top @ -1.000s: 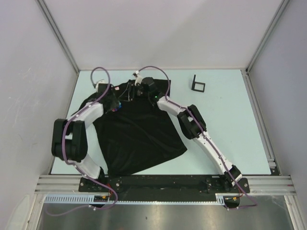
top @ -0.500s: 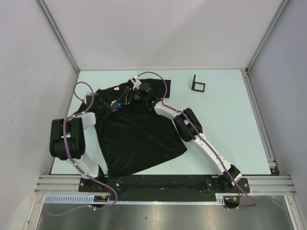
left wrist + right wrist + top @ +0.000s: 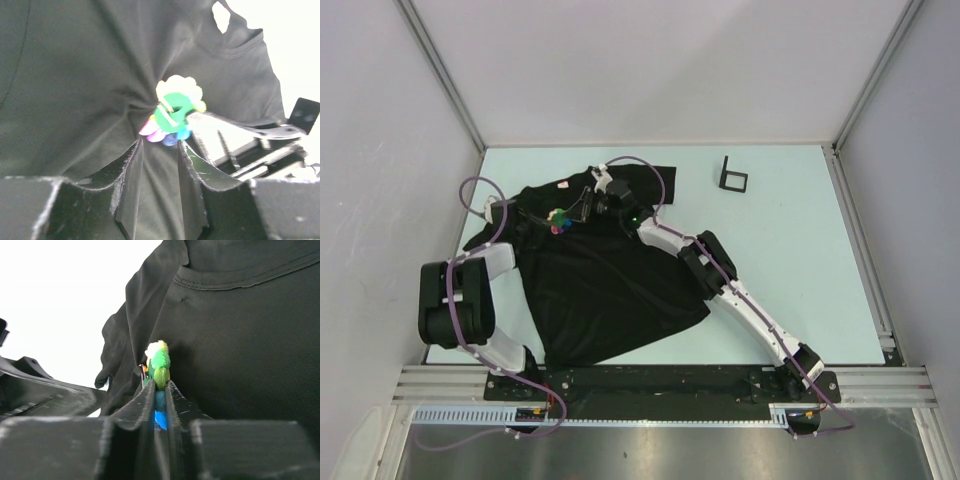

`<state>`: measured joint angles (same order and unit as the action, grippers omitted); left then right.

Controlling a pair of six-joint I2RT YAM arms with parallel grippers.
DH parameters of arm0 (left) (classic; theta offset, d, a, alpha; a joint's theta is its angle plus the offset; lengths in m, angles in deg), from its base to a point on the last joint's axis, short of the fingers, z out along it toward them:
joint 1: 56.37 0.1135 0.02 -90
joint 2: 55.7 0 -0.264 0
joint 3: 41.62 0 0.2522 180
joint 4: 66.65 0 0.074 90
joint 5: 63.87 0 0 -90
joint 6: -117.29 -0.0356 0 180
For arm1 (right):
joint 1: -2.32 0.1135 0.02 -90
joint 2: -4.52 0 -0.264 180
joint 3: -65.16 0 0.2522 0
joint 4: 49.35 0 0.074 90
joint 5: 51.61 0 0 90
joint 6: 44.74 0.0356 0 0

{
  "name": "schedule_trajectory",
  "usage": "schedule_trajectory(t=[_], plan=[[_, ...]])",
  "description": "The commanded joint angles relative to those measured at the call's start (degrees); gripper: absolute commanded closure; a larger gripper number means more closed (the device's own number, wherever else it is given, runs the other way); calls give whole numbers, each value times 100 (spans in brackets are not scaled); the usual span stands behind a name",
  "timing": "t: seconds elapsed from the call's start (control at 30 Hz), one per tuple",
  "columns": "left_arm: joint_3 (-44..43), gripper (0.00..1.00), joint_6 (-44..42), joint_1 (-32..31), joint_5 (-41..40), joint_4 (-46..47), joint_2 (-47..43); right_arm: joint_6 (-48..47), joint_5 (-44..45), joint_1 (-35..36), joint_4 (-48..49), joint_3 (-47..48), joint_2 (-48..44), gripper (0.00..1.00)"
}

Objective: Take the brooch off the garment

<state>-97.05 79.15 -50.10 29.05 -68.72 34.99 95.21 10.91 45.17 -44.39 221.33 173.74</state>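
The overhead view shows the large black short-sleeved T-shirt spread over the pale mint tabletop. The tiny multicoloured brooch sits on its chest, toward 10 o'clock from the tabletop's middle. A small black square frame stands well apart at 1 o'clock. From there both end effectors can be seen close to the brooch.

The right wrist view shows the right end effector clenched on the brooch. Its green and pale top stands clear above the fingertips and a blue bit shows between them.

The left wrist view shows the left end effector at 6 o'clock of the brooch, its jaws part open. The cloth puckers toward the ornament, which the right end effector reaches from 3 o'clock.
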Motion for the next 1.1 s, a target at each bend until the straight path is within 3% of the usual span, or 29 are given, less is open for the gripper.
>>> schedule_trajectory(t=[0.0,0.1,0.27,0.43,0.77,1.07], plan=[[71,60,193,42,-483,98,-456,181,-169,48,421,-1,-21,94],[150,61,272,42,-625,141,-500,278,-301,39,404,-90,-83,100],[282,69,264,42,-670,273,-439,225,-372,39,422,-371,-258,100],[502,67,202,59,-538,624,-430,339,-477,4,579,-599,-311,100],[248,71,360,51,375,1319,264,173,-399,-23,414,-899,-514,100],[151,59,589,59,561,1539,501,-3,-319,-40,299,-882,-514,100]])
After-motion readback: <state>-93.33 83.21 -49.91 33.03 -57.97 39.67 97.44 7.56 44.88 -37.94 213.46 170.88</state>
